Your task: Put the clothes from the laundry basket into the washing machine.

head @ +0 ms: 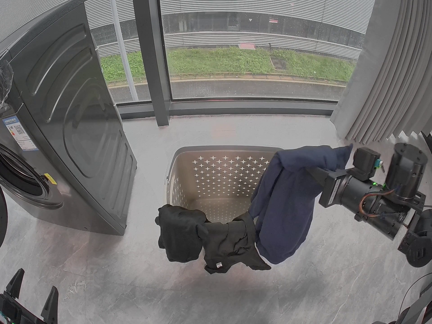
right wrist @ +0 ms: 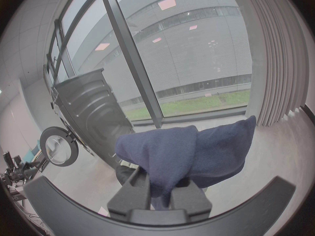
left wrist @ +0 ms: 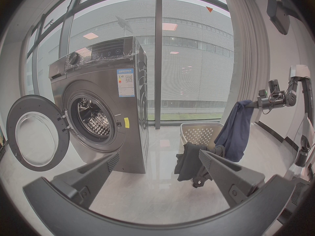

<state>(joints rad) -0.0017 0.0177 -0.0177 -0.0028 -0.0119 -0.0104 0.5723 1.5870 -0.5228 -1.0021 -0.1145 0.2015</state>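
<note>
Head view, navy garment (head: 283, 212) hanging vert.

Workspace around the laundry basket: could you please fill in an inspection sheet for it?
Surface: pale marbled floor, bare around the basket.
Job's things: basket with black clothes draped over its near rim; navy garment hanging from the right gripper; washer with its door open.
Clutter: nothing seen.
Grippers: right gripper shut on the navy garment; left gripper open, low, holding nothing.
Cables: short wire on the right wrist.
Surroundings: window, curtain.
</note>
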